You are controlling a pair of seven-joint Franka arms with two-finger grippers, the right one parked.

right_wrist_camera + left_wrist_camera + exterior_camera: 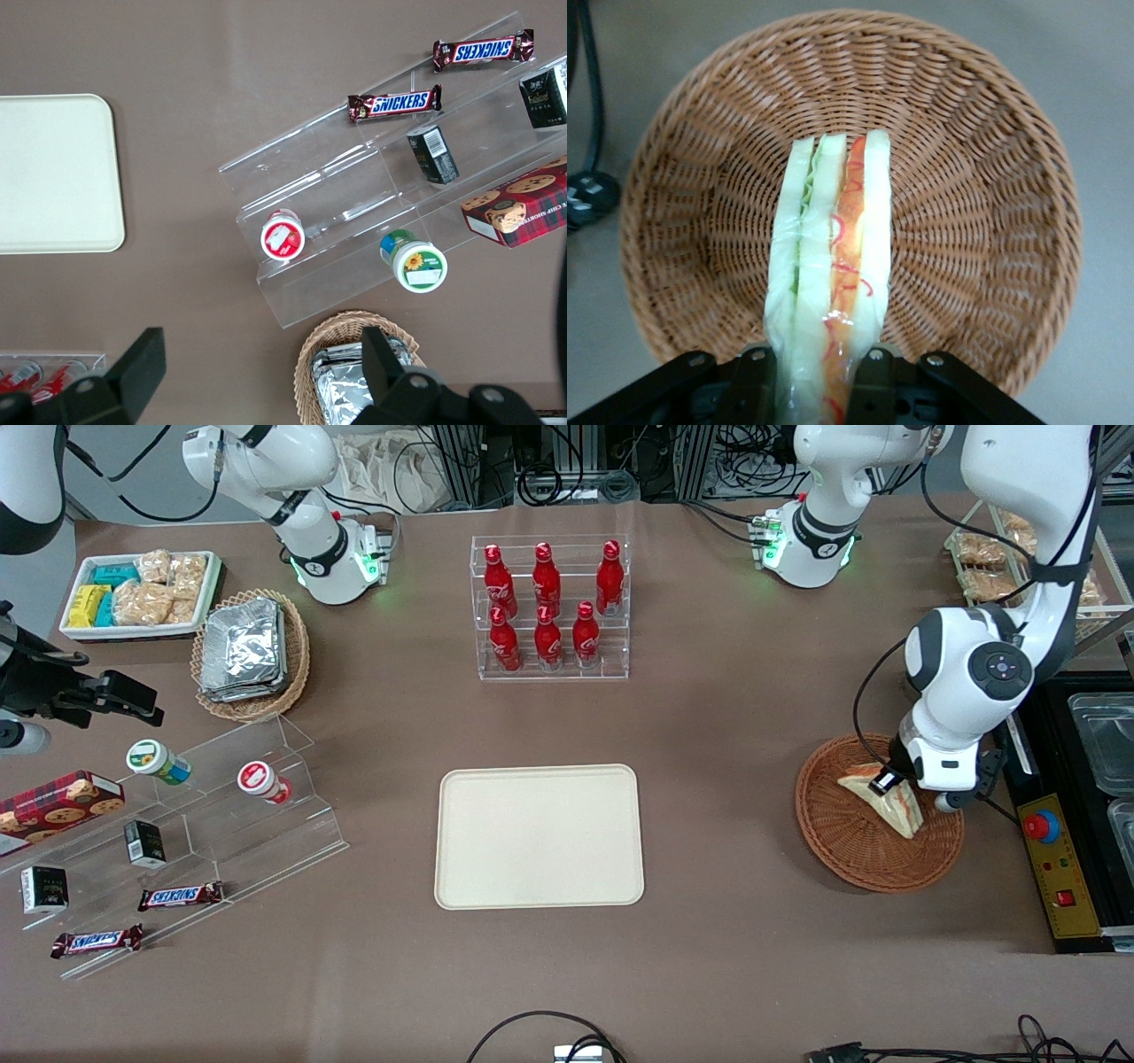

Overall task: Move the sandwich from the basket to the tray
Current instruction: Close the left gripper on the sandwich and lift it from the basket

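Gripper [889,781]: hanging over the basket at the working arm's end of the worktop [726,717]; fingers [873,376] clamping the sandwich from both flat sides.
Sandwich [833,266]: held in the gripper just above the basket, its cut face with red and green filling showing.
Basket [837,841]: lying near the worktop's edge, rim beneath the sandwich.
Tray [539,835]: lying bare mid-worktop, well apart from the basket; open brown surface stretching between them.
Bottle rack [550,607]: standing farther from the front camera than the tray.
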